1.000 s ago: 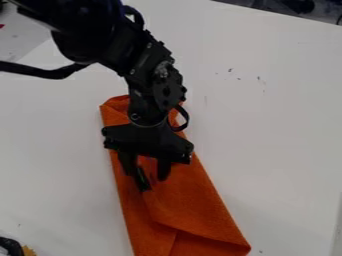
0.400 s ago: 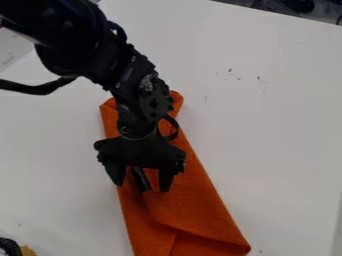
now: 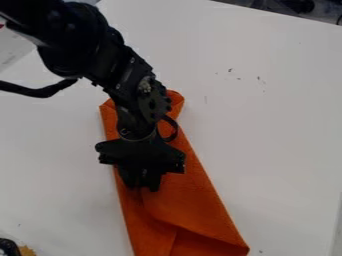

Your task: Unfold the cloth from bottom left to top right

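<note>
A: ok, what's being gripped here? Orange cloth [image 3: 197, 205] is laid on the white tabletop [image 3: 274, 130] as a long folded strip, slanting from upper left of centre down to the bottom edge. The end effector [image 3: 143, 189] is held low over its left-middle part, fingers drawn in narrow.

B: a pinch of the cloth's top layer, by the look of it. The tips are set right where the loose fold edge [image 3: 176, 230] starts, so that spot is probably picked so one layer can be lifted and the rest left flat. For the unfold, that flap would then need to be carried toward the upper right.

A: makes sense, though how much is caught can't be made out, tbh. Dark tips against their own shadow. If two layers are nipped, the whole strip could get dragged.

B: yeah, and the upper part of the cloth is mostly covered by the arm [image 3: 130, 75]; just a curled top end [image 3: 175, 100] is left peeking out. The lower end is cut off by the frame, so its bottom left corner can't be checked. Same deal with the black thing [image 3: 9, 246] at lower left, only partly caught.
</note>
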You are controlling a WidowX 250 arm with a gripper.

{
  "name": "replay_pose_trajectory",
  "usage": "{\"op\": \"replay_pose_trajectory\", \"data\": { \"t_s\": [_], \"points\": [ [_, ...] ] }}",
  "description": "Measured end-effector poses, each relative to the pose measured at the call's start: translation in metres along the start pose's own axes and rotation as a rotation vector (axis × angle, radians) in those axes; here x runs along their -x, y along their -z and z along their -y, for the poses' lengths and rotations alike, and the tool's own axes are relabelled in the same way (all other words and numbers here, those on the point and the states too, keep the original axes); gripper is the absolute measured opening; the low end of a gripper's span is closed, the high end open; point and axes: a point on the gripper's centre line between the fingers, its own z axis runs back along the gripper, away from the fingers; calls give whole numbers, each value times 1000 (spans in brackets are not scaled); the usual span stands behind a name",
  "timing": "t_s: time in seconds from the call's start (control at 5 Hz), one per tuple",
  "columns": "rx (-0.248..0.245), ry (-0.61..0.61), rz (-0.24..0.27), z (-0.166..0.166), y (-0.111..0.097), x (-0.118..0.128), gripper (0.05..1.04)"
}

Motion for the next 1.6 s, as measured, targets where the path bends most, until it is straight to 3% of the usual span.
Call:
{"op": "replay_pose_trajectory", "data": {
  "t_s": [0.2, 0.4, 0.6, 0.8, 1.0, 1.2, 1.4, 1.6],
  "points": [
    [-20, 25, -8, 2, -7, -8, 160],
    [-42, 58, 11, 16, -19, -14, 81],
    [2, 68, 46, 44, -30, -23, 71],
    [58, 75, 34, 73, -33, -30, 71],
    [92, 103, 66, 88, -33, -45, 71],
    [147, 138, 51, 103, -22, -50, 100],
    [185, 157, 47, 112, -6, -54, 272],
    [229, 168, 14, 123, 6, -57, 552]
  ]
}}
